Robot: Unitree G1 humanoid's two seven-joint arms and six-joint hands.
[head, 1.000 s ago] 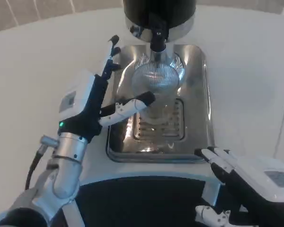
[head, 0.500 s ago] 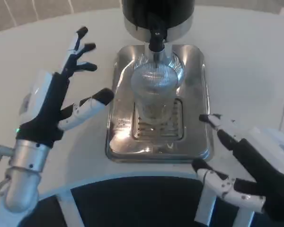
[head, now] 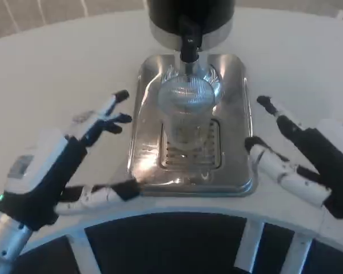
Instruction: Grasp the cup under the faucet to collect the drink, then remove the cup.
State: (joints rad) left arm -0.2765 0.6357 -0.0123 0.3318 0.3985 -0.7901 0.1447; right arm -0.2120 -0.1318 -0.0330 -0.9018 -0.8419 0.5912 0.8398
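A clear ribbed cup (head: 186,114) stands upright on the steel drip tray (head: 240,103), directly below the black faucet (head: 188,43) of the dispenser. My left hand (head: 63,165) is held open above the table left of the tray, fingers spread, clear of the cup. To the right of the tray my right hand (head: 297,157) is open, its fingers reaching toward the tray's right edge without touching the cup.
The dark dispenser body (head: 191,14) rises at the back above the tray. White tabletop (head: 57,74) spreads on both sides. A dark curved panel with white struts (head: 171,245) runs along the near edge.
My left hand has drawn back from the cup, down and to the left. The right hand has risen and moved in beside the tray's right edge. The cup has stayed in place.
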